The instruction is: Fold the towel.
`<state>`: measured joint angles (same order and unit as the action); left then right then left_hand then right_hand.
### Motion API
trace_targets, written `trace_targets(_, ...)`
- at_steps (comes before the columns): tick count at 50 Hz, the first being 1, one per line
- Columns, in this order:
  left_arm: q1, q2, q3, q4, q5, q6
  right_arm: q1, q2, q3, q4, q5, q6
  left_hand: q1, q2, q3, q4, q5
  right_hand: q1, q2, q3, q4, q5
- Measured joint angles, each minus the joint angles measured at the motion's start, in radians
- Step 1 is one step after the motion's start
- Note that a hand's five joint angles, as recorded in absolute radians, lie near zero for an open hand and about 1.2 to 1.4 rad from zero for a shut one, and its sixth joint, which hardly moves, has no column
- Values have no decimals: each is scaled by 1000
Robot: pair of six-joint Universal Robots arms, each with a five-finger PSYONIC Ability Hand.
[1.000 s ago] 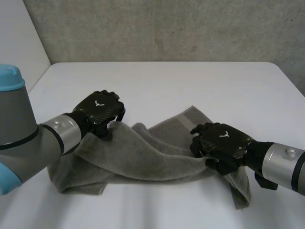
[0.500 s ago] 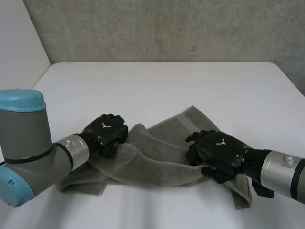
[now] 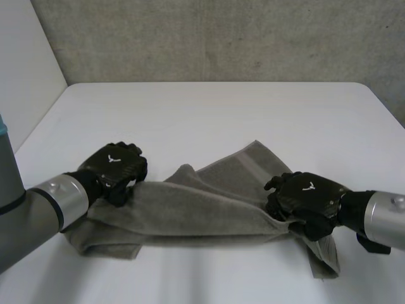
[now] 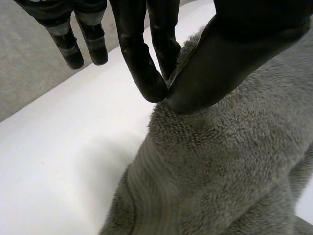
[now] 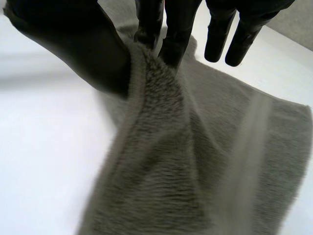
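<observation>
Currently the grey towel lies bunched and partly doubled across the near part of the white table, drawn out between the two hands, with its banded far corner flat on the surface. Left hand is at the towel's left end, thumb and fingers pinching a raised fold of cloth; right hand is at the right end, thumb and fingers pinched on the hemmed edge, with a tail of towel hanging past it toward the near side. Beyond the towel, open white surface runs to the table's far edge at the grey wall.
</observation>
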<state>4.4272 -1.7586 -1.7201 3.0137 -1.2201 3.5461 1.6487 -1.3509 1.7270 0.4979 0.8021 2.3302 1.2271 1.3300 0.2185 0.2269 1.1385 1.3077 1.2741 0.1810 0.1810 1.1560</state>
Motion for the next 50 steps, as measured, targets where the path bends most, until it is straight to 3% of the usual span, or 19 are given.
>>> trace_targets(5,1,-31,95,2,-4,-5,41,93,-176,20,84,-7,0,13,0,0,0,0,0,0,0,0)
trace_targets(12,-48,-126,440,48,-81,-86,194,202,-651,-101,244,200,6,14,0,0,12,0,11,0,0,0)
trace_targets(17,-72,-122,669,136,-175,-177,227,157,-896,-299,314,393,9,15,0,0,13,0,11,0,0,0)
trace_targets(20,-72,-84,718,195,-204,-208,226,96,-934,-404,318,486,9,15,0,0,13,0,11,0,0,0)
trace_targets(25,-63,42,655,318,-214,-235,210,-28,-843,-517,251,591,9,15,0,0,13,0,11,0,0,7)
trace_targets(32,-45,129,370,420,-146,-222,160,-117,-568,-502,114,521,9,15,0,0,14,0,12,0,0,7)
trace_targets(37,-18,133,134,452,-72,-172,119,-129,-354,-465,46,368,9,15,0,0,14,0,15,0,0,7)
trace_targets(42,-8,91,-50,480,-24,-82,104,-107,-180,-451,32,192,9,15,0,0,14,0,15,0,0,7)
trace_targets(50,-28,-68,-182,501,-16,-1,85,4,27,-451,43,-51,9,15,0,0,14,0,15,0,0,7)
